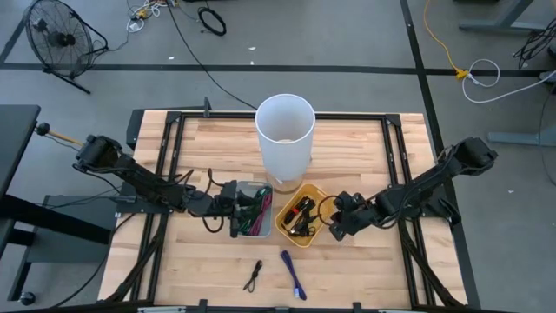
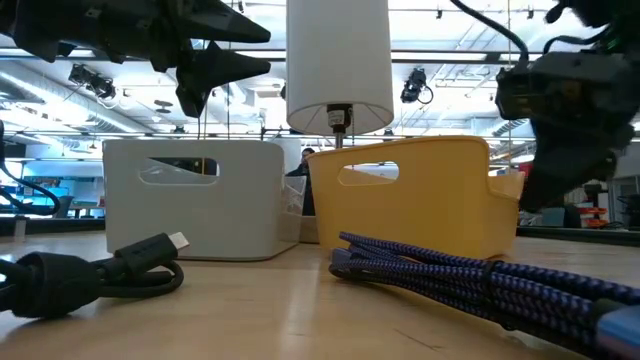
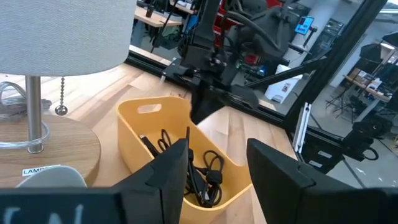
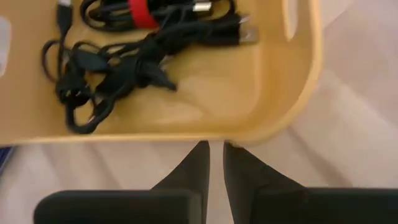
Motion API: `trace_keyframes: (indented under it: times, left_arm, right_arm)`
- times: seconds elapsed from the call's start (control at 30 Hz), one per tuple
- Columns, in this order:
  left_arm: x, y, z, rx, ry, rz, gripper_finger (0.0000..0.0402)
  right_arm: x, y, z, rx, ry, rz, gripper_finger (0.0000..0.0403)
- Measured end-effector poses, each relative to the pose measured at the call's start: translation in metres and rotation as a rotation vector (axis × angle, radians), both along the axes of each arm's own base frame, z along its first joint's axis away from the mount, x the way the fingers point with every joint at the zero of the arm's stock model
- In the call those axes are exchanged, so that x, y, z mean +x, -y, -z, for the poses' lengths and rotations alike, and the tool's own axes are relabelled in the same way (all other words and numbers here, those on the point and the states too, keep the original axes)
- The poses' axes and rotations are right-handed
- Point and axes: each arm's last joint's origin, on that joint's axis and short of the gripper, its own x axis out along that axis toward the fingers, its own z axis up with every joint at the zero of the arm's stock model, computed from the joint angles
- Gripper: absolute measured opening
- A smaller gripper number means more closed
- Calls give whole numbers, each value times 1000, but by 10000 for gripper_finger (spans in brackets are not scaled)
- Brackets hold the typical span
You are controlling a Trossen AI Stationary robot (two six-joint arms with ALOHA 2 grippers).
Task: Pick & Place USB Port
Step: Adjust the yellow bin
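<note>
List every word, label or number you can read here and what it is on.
"LAMP...": the start of a white sticker on the lamp's wooden base, cut off by the white bin's rim; the rest is hidden.
Screens and signs in the room behind: too small and blurred to read.
Bins, cables, arms: no readable text.

A robotics lab or workshop. Grey concrete floor (image 1: 347,43) with loose cables (image 1: 482,74) and a floor fan (image 1: 56,39). Ceiling strip lights, workbenches and monitors fill the room behind.
</note>
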Motion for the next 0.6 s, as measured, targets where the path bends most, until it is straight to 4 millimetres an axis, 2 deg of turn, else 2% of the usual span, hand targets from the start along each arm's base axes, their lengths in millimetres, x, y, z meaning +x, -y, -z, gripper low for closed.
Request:
trace_keyframes:
  times: [0.6]
  left_arm:
    - [0,0,1,2,-5,0,172]
  right_arm:
    - [14,35,-2,-168,32,59,48]
